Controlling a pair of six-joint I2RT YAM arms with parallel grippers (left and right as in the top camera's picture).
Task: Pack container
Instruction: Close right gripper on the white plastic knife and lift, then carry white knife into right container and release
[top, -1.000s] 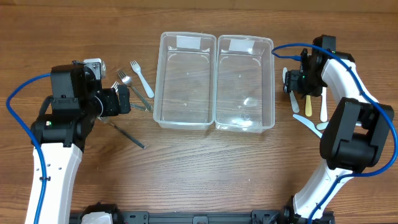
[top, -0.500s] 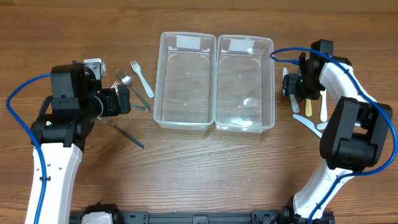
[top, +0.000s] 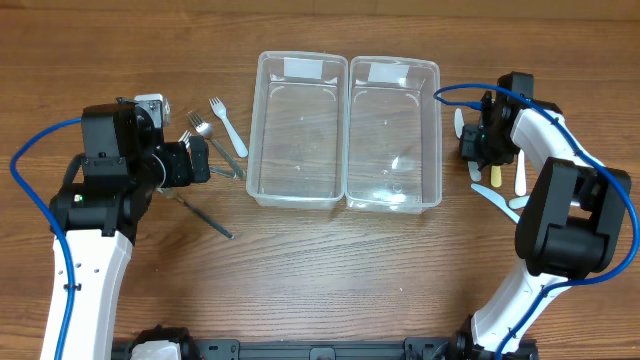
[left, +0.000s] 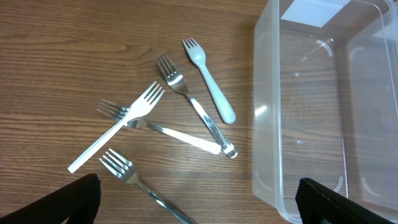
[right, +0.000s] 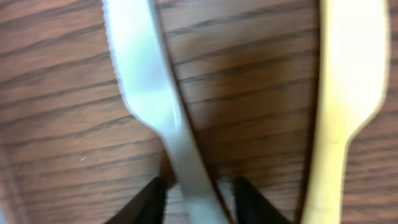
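Two clear empty containers (top: 300, 58) (top: 393, 64) stand side by side mid-table. Several forks, metal and white plastic (top: 222, 125), lie left of them. In the left wrist view they show as a white plastic fork (left: 209, 79), metal forks (left: 193, 109) and one fork (left: 134, 180) on the table far below, seen between the jaws. My left gripper (top: 203, 160) (left: 199, 208) is open wide above them, holding nothing. My right gripper (top: 476, 148) (right: 200, 202) is down at the table right of the containers. It is closing, its fingers close on either side of a white plastic knife (right: 149, 93). A yellow knife (right: 342, 93) lies beside it.
More plastic cutlery lies right of the containers: a yellow piece (top: 495, 174), a white one (top: 520, 172) and another white one (top: 500, 198). The left container's wall (left: 267, 118) is at the right of the left wrist view.
My right gripper has moved slightly toward me and down onto the white knife. The left arm and the forks have not moved.
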